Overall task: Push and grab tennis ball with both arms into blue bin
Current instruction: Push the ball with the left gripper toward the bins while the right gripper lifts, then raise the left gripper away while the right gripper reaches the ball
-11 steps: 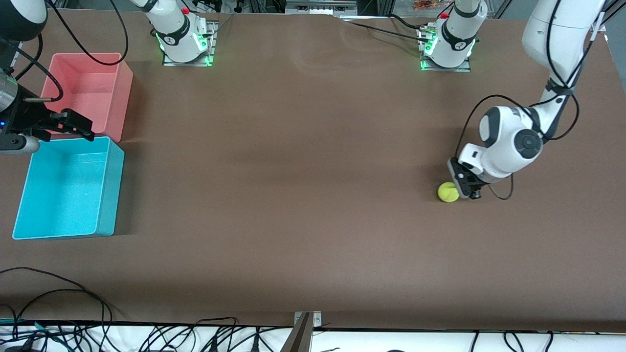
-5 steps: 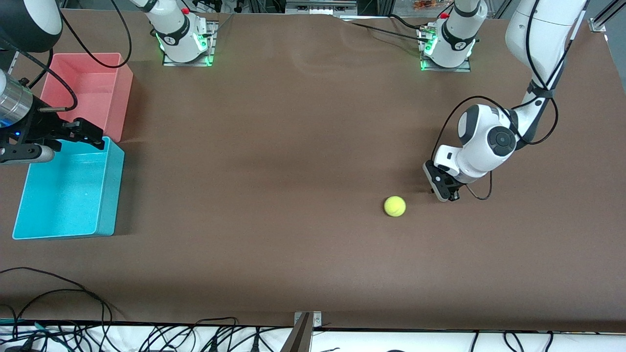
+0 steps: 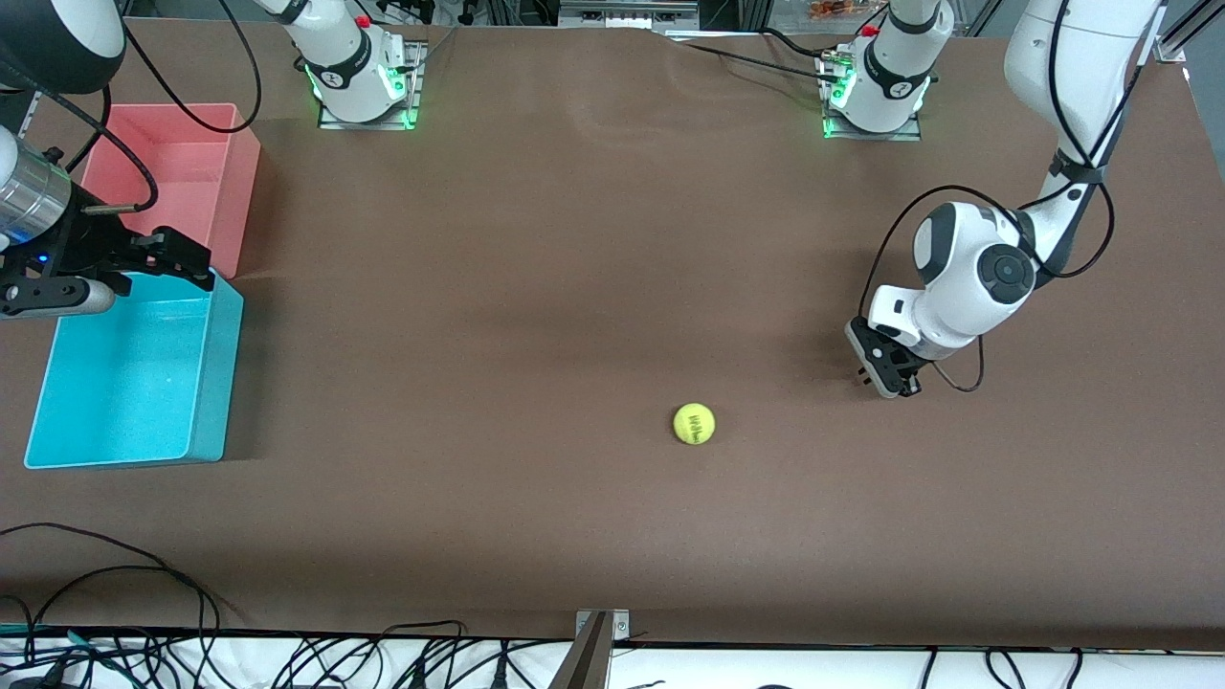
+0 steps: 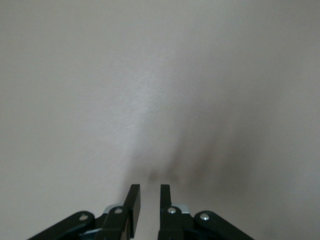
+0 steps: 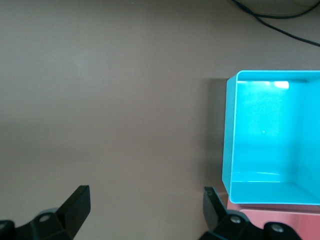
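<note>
The tennis ball [image 3: 694,423], yellow-green with a dark mark facing up, lies alone on the brown table near its middle. My left gripper [image 3: 885,368] hangs low over the table toward the left arm's end, well apart from the ball. In the left wrist view the left gripper [image 4: 150,197] has its fingers parted by a narrow gap with only bare table between them. The blue bin [image 3: 228,364] stands at the right arm's end, with nothing in it. My right gripper [image 3: 182,258] hovers over that bin's corner beside the pink bin. It shows wide open in the right wrist view [image 5: 145,205], beside the blue bin [image 5: 229,135].
A pink bin [image 3: 239,191] stands against the blue bin, farther from the front camera, and its edge shows in the right wrist view [image 5: 280,220]. Both arm bases sit along the table's back edge. Cables lie past the table's front edge.
The ball left the left gripper and rolled across the table toward the right arm's end. The left gripper's fingers parted slightly and it drew back a little. The right gripper shifted over the blue bin's corner.
</note>
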You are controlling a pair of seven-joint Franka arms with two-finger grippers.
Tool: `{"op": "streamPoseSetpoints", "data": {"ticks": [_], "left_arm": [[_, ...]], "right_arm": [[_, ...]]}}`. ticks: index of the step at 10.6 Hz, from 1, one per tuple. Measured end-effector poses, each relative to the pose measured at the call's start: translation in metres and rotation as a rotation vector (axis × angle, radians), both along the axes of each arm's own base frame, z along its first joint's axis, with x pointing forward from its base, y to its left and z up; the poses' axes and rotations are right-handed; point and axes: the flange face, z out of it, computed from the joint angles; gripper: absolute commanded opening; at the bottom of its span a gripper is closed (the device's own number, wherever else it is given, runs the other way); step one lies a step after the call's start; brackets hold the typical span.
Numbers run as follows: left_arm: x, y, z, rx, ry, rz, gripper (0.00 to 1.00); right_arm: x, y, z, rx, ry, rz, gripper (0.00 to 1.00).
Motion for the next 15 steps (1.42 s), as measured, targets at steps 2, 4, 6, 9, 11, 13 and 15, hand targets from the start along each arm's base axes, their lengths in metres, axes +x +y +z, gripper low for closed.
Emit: {"op": "streamPoseSetpoints", "data": {"ticks": [2,4,6,9,11,13,15], "left_arm": [[0.005,0.014,0.035,0.007,-0.037,0.024,0.30],[0.004,0.026,0.068,0.015,-0.077,0.042,0.58],[-0.008,0.028,0.099,0.021,-0.097,0.091,1.00],[-0.035,0.032,0.141,0.040,-0.098,0.132,1.00],[-0.050,0.043,0.161,0.050,-0.125,0.154,1.00],[-0.061,0.047,0.186,0.058,-0.155,0.162,1.00],[-0.066,0.047,0.196,0.061,-0.174,0.166,1.00]], "right_arm": [[0.001,-0.018,0.000,0.002,0.000,-0.032,1.00],[0.001,-0.043,0.000,0.000,0.002,-0.074,1.00],[0.000,-0.047,-0.001,0.000,0.008,-0.081,1.00],[0.003,-0.042,-0.005,0.001,0.011,-0.071,1.00],[0.005,-0.037,-0.007,0.003,-0.010,-0.039,1.00],[0.013,-0.026,-0.025,0.006,-0.056,-0.003,1.00],[0.018,0.002,-0.046,0.013,-0.087,0.042,1.00]]}}
